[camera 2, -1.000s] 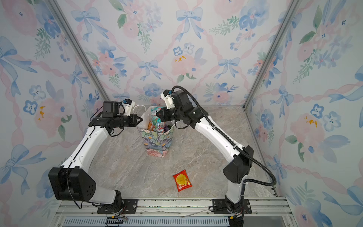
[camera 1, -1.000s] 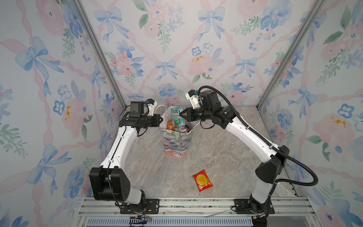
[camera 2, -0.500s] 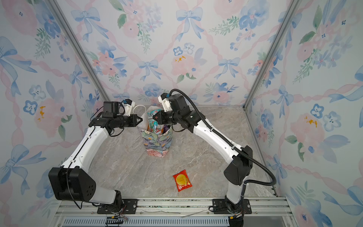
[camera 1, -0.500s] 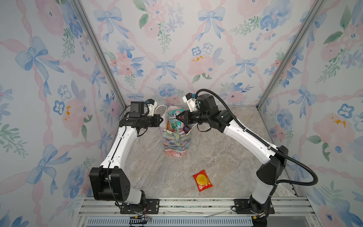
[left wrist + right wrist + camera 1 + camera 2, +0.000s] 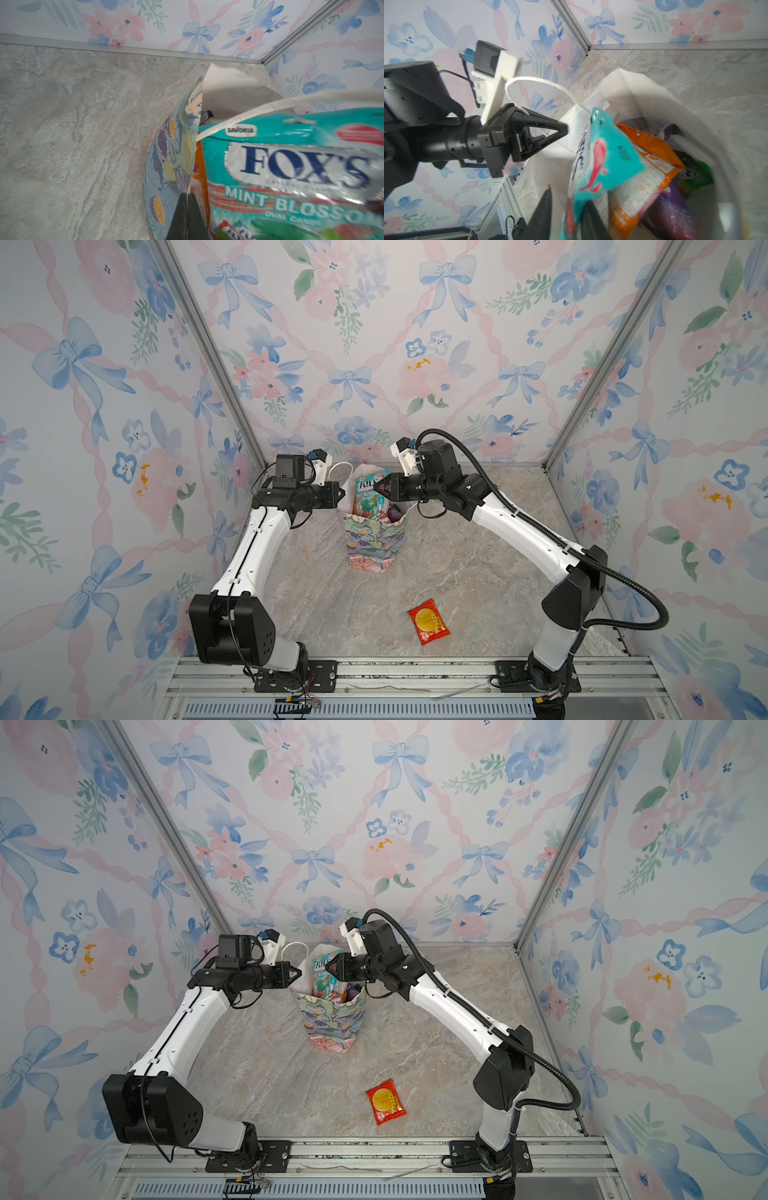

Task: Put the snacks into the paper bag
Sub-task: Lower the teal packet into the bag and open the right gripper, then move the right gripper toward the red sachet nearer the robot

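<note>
The paper bag stands upright mid-table, its mouth open. My left gripper is shut on the bag's left rim. A teal FOX'S packet stands in the mouth, sticking up above the rim. My right gripper is at the bag's mouth, jaws apart, with the packet's upper part between its fingers. Orange, purple and green snacks lie inside. A red packet lies flat near the table's front.
A white cord handle loops up beside the left gripper. Floral walls close in the marble table on three sides. A metal rail with both arm bases runs along the front edge.
The right gripper moved left and down over the bag's mouth with the teal packet, and its jaws have come apart. The left arm held still.
</note>
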`<state>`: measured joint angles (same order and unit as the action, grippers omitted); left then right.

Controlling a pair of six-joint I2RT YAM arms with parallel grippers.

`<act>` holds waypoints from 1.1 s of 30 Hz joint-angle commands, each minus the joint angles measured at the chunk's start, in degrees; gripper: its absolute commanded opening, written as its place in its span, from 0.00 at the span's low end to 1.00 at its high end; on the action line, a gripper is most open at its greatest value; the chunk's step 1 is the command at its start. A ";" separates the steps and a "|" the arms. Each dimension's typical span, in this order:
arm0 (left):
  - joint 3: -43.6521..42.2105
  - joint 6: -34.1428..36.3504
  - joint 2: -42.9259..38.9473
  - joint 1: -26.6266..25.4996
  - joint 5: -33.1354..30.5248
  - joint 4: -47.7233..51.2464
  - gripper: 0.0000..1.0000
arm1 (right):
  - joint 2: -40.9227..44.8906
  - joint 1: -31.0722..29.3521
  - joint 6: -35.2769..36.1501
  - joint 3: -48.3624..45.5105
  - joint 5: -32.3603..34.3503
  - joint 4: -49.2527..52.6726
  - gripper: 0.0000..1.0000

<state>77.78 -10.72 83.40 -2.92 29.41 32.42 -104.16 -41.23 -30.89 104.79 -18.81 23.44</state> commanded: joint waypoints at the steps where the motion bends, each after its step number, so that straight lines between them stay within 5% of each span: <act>1: -1.21 0.88 -0.32 0.30 -0.39 2.04 0.00 | 4.03 1.23 1.99 -2.01 5.13 0.30 0.67; 4: -1.13 0.82 -0.14 0.28 -0.24 2.03 0.00 | 7.23 1.46 4.63 -2.77 9.32 1.35 0.83; 13: -1.14 0.79 -0.03 0.30 -0.40 2.03 0.00 | 11.32 1.71 7.56 -2.41 9.85 1.76 0.96; 21: -1.17 0.79 -0.04 0.30 -0.36 2.03 0.00 | 12.14 1.69 8.67 -1.26 7.81 2.51 0.99; 28: -1.31 0.87 -0.29 0.35 -0.58 2.03 0.00 | 16.38 1.76 11.95 -3.64 16.08 8.54 1.00; 33: -1.22 0.95 -0.26 0.28 -0.84 2.03 0.00 | 25.21 2.19 12.45 -13.99 20.84 12.13 0.97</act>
<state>77.78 -10.72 83.40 -2.92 29.39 32.42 -84.31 -39.72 -19.92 95.11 -2.42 30.79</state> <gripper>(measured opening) 0.048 0.976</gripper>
